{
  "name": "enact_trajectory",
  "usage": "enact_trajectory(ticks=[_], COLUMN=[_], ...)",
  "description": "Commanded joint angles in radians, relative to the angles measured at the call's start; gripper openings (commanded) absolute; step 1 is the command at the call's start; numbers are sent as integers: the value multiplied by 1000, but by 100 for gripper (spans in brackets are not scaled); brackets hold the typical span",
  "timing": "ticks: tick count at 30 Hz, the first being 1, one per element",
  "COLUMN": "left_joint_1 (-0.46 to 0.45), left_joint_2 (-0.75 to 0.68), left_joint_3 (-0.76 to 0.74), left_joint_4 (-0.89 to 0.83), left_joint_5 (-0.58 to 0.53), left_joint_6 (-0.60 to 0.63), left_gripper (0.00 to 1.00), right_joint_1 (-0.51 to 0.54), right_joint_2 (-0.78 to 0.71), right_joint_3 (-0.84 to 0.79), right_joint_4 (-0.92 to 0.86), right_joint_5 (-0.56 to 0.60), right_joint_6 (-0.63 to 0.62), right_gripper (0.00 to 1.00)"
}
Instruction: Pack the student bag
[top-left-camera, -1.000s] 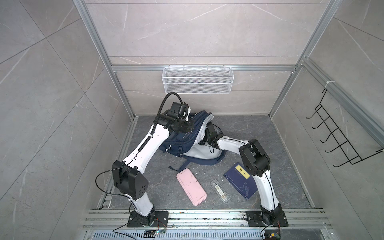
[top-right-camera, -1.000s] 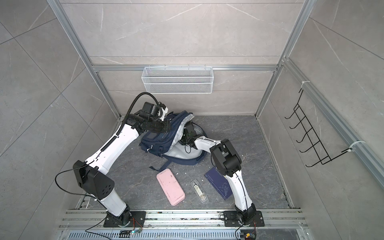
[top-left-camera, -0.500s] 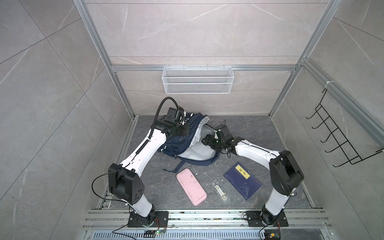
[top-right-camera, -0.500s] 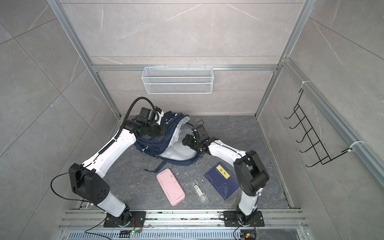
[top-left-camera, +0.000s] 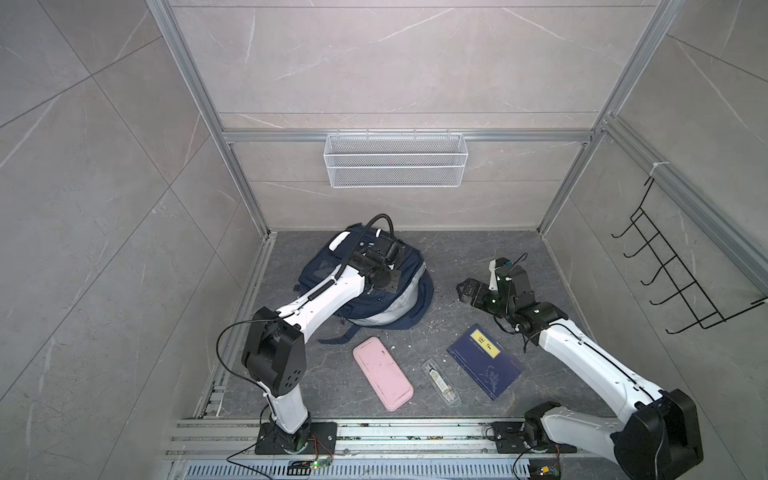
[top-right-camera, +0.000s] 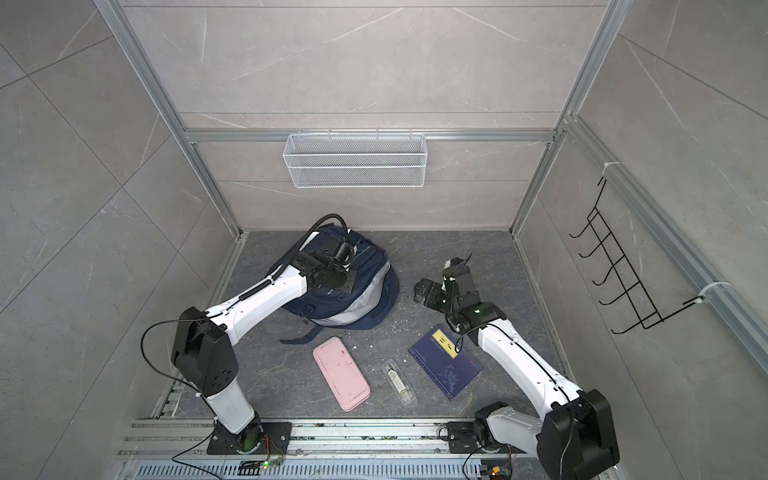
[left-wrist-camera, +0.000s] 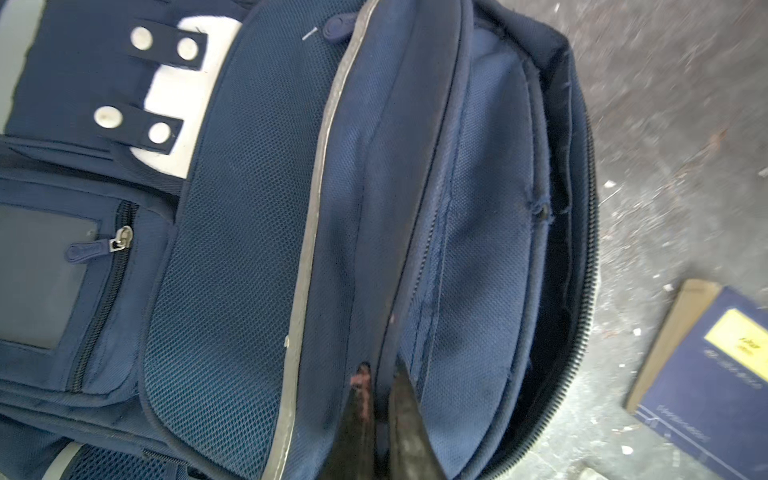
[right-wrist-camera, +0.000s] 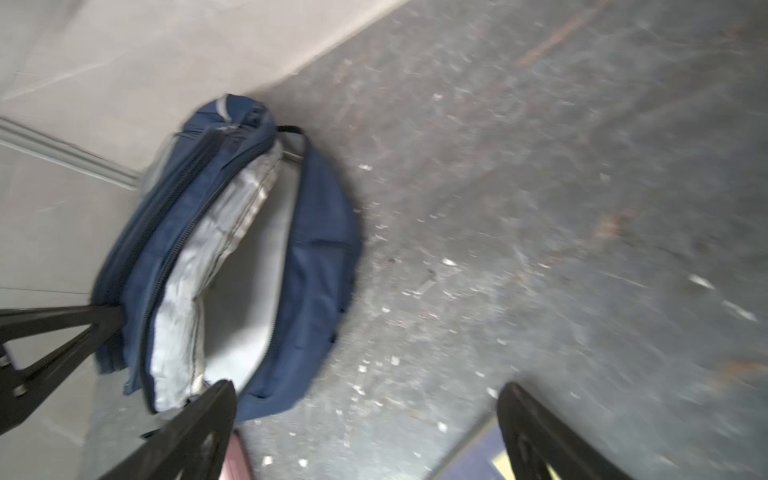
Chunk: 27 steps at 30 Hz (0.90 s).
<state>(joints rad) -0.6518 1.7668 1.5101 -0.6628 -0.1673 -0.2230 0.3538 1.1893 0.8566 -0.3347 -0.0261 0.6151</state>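
In both top views my left end effector (left-wrist-camera: 376, 374) sits left of centre on the large navy-blue fabric student bag (top-left-camera: 409, 272) with silver stripes and pale grey lining. The bag lies on the dark grey stone counter (top-left-camera: 478, 257), close to the back wall. The left wrist view shows the jaws pinched tight on the edge of the bag's top flap, holding the mouth up. That mouth gapes toward the lower right of the frame, with grey lining showing.

Below the bag, toward the bottom edge, lie a pink oblong case (top-left-camera: 382, 368) and then a small clear plastic case (top-left-camera: 440, 382). Right of those is a flat navy book with a yellow label (top-left-camera: 484, 361), its long axis running from upper left to lower right.

My right end effector (top-left-camera: 465, 289) hovers right of centre, jaws spread wide and empty, apart from the bag. The book lies just below it in the frame, much nearer to this arm than to my left. I judge the coming move to be a grasp of the book. The bag's mouth then lies to the left of the end effector, facing it.
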Motion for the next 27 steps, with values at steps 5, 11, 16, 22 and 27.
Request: enact_trajectory(ticks=[5, 11, 16, 22, 27], left_joint_1=[-29, -43, -112, -211, -282], left_joint_2=[-24, -86, -135, -154, -135], left_joint_3=[-53, -104, -84, -87, -219], left_joint_4=[22, 0, -32, 43, 236], left_joint_5=[-107, -134, -162, 58, 265], left_joint_6=[1, -26, -59, -141, -284], left_gripper=[8, 40, 52, 52, 52], right_joint_1=[8, 7, 7, -4, -19], right_joint_2=[44, 27, 27, 78, 114], right_joint_3=[-40, -93, -114, -129, -142], right_joint_4=[-167, -194, -229, -259, -269], right_joint_5=[81, 145, 204, 256, 215], right_joint_6=[-61, -48, -19, 23, 34], right_gripper=[97, 97, 98, 95, 92])
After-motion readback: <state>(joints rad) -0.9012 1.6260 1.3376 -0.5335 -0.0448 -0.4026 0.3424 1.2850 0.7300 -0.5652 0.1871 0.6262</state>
